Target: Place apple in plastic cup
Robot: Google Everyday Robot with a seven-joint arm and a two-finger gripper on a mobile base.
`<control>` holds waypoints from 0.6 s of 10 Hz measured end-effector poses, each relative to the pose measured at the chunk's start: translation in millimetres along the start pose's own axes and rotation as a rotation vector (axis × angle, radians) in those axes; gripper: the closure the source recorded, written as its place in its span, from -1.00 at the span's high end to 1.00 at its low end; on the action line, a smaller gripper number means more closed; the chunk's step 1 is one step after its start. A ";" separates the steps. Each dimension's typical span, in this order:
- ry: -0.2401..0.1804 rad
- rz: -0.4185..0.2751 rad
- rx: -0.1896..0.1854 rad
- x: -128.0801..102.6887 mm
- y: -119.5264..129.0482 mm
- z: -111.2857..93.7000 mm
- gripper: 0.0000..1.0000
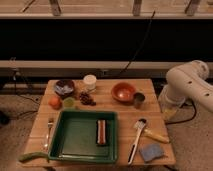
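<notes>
1. Nearest, at the wooden table's (125, 119) front edge: a long green vegetable (32, 156) at the left corner; a blue sponge (150, 151) at the right corner.
2. Just behind the sponge, a white-handled brush (135, 141) lies slantwise; a yellow-handled tool (156, 136) lies beside it, the two close together near the brush's head.
3. A green tray (75, 140) fills the front middle; a brown-red bar (101, 132) lies lengthwise in its right part; any writing on the bar cannot be made out.
4. A fork (49, 131) lies on the table just left of the tray.
5. Behind the tray's left corner, the apple (54, 102) sits on the table, just beside the plastic cup (68, 102) on its right; whether they touch cannot be told.
6. Right of the cup, a dark clustered lump (87, 98); further right, a dark metal cup (138, 100).
7. Behind these: a dark bowl (64, 87), a white tub (89, 81), an orange bowl (123, 91).
8. The white arm (190, 82) stands off the table's right side; the gripper's state cannot be told.
</notes>
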 end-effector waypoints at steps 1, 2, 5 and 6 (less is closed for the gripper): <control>0.000 0.000 0.000 0.0 0.0 0.0 0.30; 0.000 0.000 0.000 0.0 0.0 0.0 0.30; -0.009 -0.008 -0.006 0.2 -2.8 0.5 0.30; -0.042 -0.015 -0.009 -3.6 -8.2 2.3 0.30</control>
